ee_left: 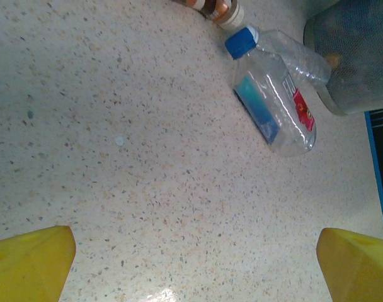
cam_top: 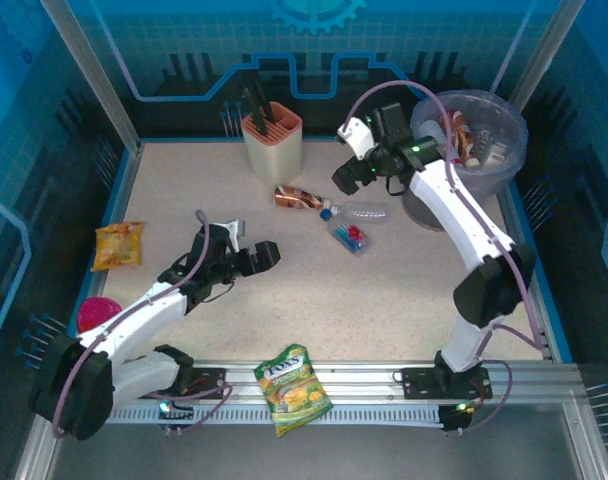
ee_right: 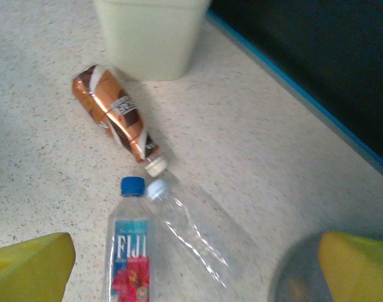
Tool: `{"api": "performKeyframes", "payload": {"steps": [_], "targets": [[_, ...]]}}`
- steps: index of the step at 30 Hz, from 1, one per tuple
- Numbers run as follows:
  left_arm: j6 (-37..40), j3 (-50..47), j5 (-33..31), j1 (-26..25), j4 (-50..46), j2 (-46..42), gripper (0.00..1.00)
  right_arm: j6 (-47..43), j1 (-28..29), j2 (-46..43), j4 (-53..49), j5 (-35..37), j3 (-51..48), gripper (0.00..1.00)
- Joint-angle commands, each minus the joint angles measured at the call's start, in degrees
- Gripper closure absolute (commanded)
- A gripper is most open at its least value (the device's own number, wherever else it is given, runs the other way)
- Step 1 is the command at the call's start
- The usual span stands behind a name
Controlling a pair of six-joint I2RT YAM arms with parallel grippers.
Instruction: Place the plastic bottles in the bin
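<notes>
The bin (cam_top: 506,168) sat at the table's far right corner, behind my right arm. Its lining blurred what lay inside. I could make out a few bottles in the bin (cam_top: 474,140), but I could not count them. From the left wrist only a slice of its grey wall showed, cut off at the frame edge. From the right wrist it was a soft grey smear at the bottom.

Three bottles lay on their sides just left of the bin. The Fiji bottle (ee_right: 130,251) ran off the lower edge of the right wrist view. The clear bottle (ee_right: 198,233) was hard to trace against the table, with its cap just beside the Fiji cap. The brown bottle (ee_right: 113,113) lay beyond them near the holder (cam_top: 272,140), whose top was cropped in that view.

The right gripper (ee_right: 194,267) hung above those bottles with its fingers spread wide and nothing between them. The left gripper (ee_left: 194,264) was also spread wide and empty, low over bare table well left of the bottles.

The table (cam_top: 384,300) was speckled beige with a blue border. A yellow bag (cam_top: 117,245) lay at its left. A green bag (cam_top: 295,387) lay over the front rail. Tinted blue panels in metal framing closed the cell.
</notes>
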Motion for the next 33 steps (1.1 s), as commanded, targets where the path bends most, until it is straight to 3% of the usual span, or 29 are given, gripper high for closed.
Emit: {"api": "performKeyframes", "payload": {"steps": [1,14,18,33], "targets": [[-1.08,-0.38,-2.31,0.57,-2.33,-1.76,0.01,-5.88,0.85,6.63,5.25,-7.34,0.33,0.00],[-1.59,-2.15,-2.48,0.99,-2.07,-2.64,0.01,-8.24,5.27,28.55,17.42,-10.12,8.31,0.00],[-1.26,-2.34,-2.62,1.07,-2.39,-2.60,0.01,-6.98,5.62,33.19,21.89,-7.16,10.08,0.00],[-0.95,-2.96,-2.66,1.35,-2.12,-2.81,0.01,-7.77,6.64,39.07,21.10,-12.68,13.80,0.03]]}}
